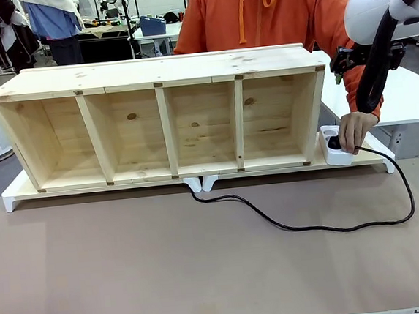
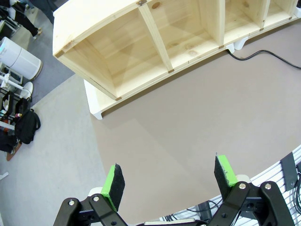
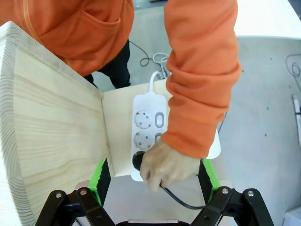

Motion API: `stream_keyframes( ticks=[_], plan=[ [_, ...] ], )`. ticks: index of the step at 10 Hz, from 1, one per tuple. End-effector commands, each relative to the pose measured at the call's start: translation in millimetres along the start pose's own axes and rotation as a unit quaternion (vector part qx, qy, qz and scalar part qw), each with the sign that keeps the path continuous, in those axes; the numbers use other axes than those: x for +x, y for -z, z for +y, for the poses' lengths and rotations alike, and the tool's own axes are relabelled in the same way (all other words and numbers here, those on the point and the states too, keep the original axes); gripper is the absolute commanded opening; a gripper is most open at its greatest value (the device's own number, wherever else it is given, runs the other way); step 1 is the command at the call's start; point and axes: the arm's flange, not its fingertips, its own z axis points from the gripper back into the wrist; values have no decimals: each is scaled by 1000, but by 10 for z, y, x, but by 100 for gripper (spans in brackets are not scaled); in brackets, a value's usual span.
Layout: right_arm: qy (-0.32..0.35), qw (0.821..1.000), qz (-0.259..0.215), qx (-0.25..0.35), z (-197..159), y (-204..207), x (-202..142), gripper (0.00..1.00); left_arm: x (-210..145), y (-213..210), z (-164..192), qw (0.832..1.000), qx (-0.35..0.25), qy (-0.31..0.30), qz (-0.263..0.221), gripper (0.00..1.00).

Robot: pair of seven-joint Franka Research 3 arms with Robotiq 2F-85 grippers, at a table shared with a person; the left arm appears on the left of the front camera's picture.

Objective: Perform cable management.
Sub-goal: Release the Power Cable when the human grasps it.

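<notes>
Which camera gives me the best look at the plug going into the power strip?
Right wrist view: it looks straight down on the power strip, with the person's hand on the plug in its nearest socket. The front view shows the strip small and end-on. The left wrist view shows just a stretch of cable.

Robot lab: worktables (image 1: 410, 99), another arm's gear behind.

From my remote seat I can read just one marking: the letters "FRAN" in dark print on the white shell of the right arm (image 1: 376, 6), cut off at the picture's top right edge. Nothing else carries legible print.
</notes>
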Motion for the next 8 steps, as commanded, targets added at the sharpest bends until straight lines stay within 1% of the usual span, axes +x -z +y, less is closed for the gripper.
stream_keyframes(
  ticks=[1,8],
  plan=[
    [2,1000,3,0,15,15,-6,96,17,5,-4,1000,-5,1,-5,100],
    [2,1000,3,0,15,15,-6,96,17,5,-4,1000,-5,1,-5,100]
  ],
)
